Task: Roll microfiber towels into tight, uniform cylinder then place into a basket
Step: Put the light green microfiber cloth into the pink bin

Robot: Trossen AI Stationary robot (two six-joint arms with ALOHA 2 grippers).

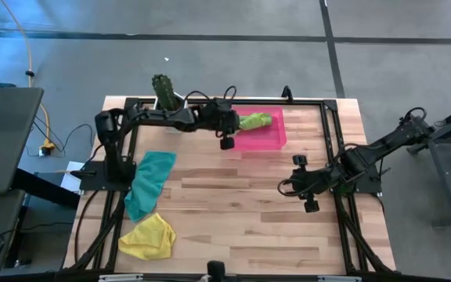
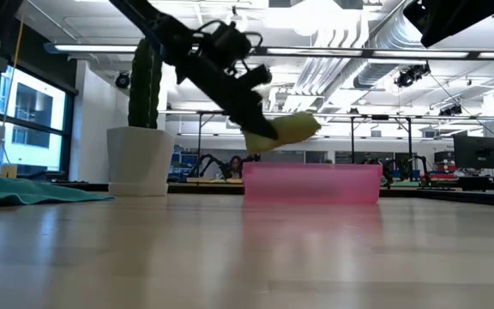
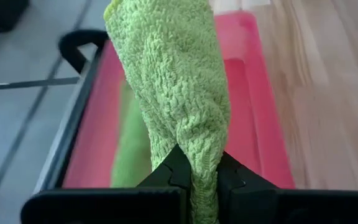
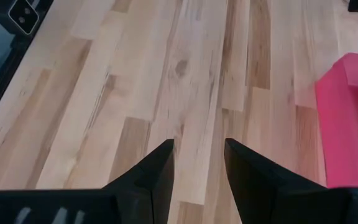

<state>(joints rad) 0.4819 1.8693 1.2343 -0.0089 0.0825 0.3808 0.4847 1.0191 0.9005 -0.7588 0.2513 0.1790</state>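
Left gripper (image 3: 197,180) pinches our rolled green towel (image 3: 173,87) above the pink basket (image 3: 253,93); we should lower first, then release beside the other roll.

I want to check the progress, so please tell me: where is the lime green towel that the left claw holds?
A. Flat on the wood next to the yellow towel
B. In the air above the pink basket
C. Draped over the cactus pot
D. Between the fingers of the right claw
B: the left claw pinches the lime green towel, which hangs clear above the pink basket.
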